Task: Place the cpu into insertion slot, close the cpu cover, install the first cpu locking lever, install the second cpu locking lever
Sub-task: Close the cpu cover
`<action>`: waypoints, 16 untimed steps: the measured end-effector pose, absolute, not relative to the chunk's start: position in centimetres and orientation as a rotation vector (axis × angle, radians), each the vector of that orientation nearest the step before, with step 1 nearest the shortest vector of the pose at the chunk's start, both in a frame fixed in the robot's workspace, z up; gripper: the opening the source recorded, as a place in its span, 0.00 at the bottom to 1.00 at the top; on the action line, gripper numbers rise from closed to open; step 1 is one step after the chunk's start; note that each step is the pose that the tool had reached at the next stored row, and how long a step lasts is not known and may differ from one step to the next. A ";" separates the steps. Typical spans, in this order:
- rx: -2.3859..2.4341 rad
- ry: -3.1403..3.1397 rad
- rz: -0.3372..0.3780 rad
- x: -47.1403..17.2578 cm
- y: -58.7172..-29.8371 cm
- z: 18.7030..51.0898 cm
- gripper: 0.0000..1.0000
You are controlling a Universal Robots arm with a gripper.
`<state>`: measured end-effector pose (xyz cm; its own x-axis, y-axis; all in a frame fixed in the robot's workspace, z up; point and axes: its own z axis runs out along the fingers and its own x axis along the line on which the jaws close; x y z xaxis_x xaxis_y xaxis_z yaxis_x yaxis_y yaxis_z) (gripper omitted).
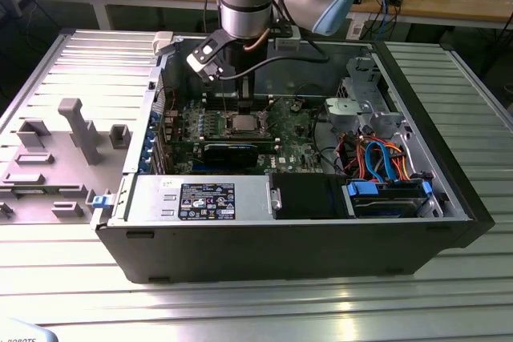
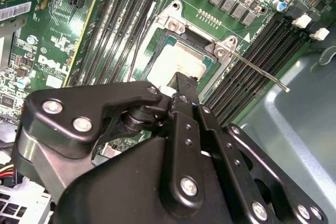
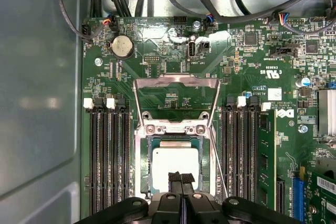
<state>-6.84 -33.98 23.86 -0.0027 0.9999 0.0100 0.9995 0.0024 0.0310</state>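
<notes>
black metal gripper point(image 3: 181, 177), closed into one pushing tip, hovers above the dull silver square cpu point(image 3: 173, 161). it sits in the silver-rimmed insertion slot point(image 3: 140, 166).

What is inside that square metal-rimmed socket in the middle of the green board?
A flat silver-topped chip lies in the socket. The gripper hangs over the chip's edge, hiding that part. Whatever lies beneath the chip is covered.

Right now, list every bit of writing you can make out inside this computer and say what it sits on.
Sticker on the grey metal box: print too small to read.
Green board: a white brand mark and codes, not quoted.
White labels in the second wrist view: too blurred to read.
</notes>
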 end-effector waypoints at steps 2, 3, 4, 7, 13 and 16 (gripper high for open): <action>2.208 2.213 0.045 -6.8 -34.0 24.1 0.11; 2.208 2.213 0.045 -6.8 -34.0 24.2 0.11; 2.208 2.214 0.045 -6.8 -34.0 24.3 0.11; 2.208 2.214 0.045 -6.8 -34.0 24.6 0.11; 2.208 2.214 0.044 -6.8 -34.0 25.1 0.11; 2.210 2.215 0.035 -6.6 -34.0 25.1 0.11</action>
<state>-6.59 -33.98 25.13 -0.0024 1.0000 0.0074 0.9997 0.0022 0.0245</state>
